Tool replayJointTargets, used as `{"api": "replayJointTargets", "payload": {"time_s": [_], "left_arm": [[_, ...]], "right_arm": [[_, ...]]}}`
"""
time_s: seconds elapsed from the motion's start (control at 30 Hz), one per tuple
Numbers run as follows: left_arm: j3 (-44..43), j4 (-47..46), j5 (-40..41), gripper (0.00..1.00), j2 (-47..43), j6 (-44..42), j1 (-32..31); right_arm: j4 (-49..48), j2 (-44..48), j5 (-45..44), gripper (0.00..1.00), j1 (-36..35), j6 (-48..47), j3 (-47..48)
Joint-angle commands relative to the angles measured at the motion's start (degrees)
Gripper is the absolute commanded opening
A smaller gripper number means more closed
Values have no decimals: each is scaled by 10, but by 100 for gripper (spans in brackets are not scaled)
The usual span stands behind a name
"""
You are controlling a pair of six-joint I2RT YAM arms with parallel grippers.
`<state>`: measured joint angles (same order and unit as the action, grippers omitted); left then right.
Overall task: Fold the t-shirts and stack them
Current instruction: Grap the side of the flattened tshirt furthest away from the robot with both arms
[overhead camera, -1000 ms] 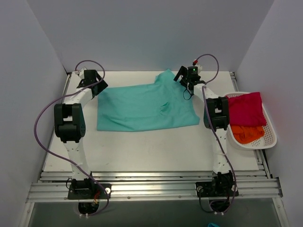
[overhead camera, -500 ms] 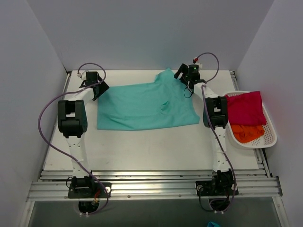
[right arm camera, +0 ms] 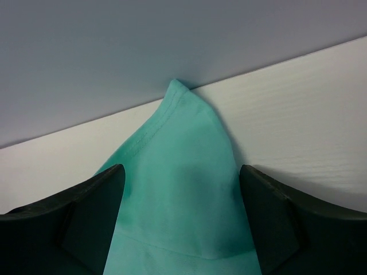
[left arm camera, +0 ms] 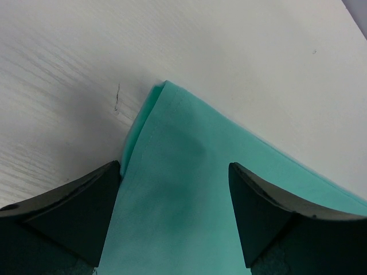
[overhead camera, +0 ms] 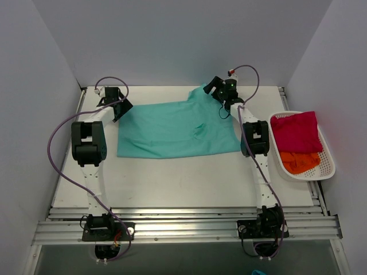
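Straddling the teal t-shirt [overhead camera: 172, 129] at its far corners, newly advanced left gripper [left arm camera: 174, 166] and right gripper [right arm camera: 180, 167] are held open, empty, pre-grasp.

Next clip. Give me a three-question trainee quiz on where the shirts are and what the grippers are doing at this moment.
1. True or false: the teal t-shirt lies on the table, outside the white basket.
2. Which garments sit in the basket? A) crimson-pink shirt and orange shirt B) teal and crimson-pink C) teal only
3. Fill in: the left gripper and right gripper each straddle a far corner of the teal t-shirt with fingers ____.
Key: 1 true; 2 A; 3 open.
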<state>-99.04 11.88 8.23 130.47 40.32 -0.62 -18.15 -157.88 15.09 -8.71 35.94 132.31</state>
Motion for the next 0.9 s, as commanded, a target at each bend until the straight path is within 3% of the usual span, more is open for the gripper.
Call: {"api": "replayJointTargets", "payload": {"time_s": [0.0, 0.07, 0.2, 0.27, 0.33, 0.37, 0.6, 0.77, 0.87], "left_arm": [[-26, 6, -8, 85, 8, 6, 4], [-26, 8, -9, 85, 9, 6, 4], [-26, 7, -8, 85, 9, 7, 4], [-25, 7, -8, 85, 9, 7, 4], [-24, 5, -7, 85, 9, 7, 4], [-24, 5, -7, 85, 8, 6, 4], [-24, 5, -2, 84, 8, 5, 4], [-42, 8, 9, 71, 12, -5, 21], [-67, 20, 5, 51, 27, -5, 28]], "right_arm": [[6, -39, 35, 76, -15, 12, 25], [2, -59, 41, 72, -16, 21, 49], [-5, -86, 49, 46, -19, 37, 83], [-7, -88, 41, 38, -22, 36, 85], [-5, -88, 33, 19, -23, 32, 83], [-4, -88, 23, 3, -22, 31, 81], [-1, -86, 11, 0, -14, 18, 74], [-7, -59, 2, 0, 0, 2, 53], [-14, -52, 6, 0, 13, 0, 58]]}}
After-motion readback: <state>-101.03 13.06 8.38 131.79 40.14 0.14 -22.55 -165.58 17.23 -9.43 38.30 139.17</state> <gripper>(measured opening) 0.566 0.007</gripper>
